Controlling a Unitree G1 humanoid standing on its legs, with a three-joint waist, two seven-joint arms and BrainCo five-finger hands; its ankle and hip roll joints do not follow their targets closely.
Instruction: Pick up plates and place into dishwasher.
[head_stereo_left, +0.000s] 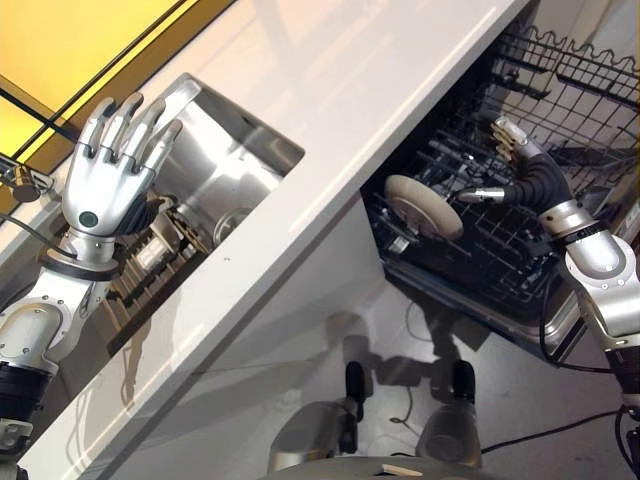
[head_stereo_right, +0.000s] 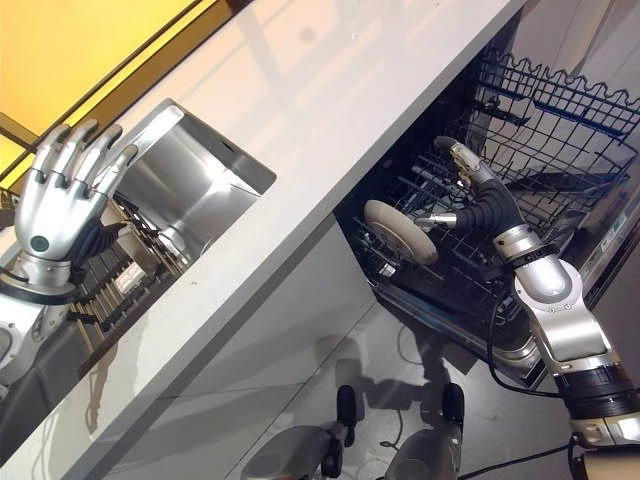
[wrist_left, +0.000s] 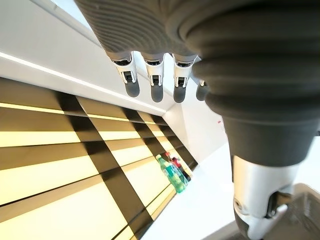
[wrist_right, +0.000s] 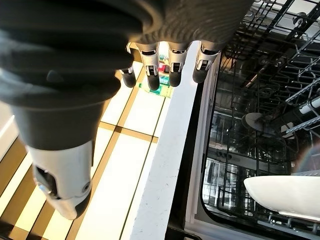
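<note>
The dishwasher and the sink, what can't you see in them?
- Sink: part of its bottom and any plates left there, hidden in both eye views by the left hand and the counter.
- Plate in the dishwasher rack: its lower edge, hidden among the wires; cut off by the edge in the right wrist view.
- Right hand: whether it touches the plate.

No text, label or number can be read.

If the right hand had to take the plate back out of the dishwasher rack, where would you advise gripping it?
Probably the upper rim of the plate, from above. It stands on edge in the lower rack, so its top edge is free while the wires flank its lower part. The right hand, open, is right beside it.
</note>
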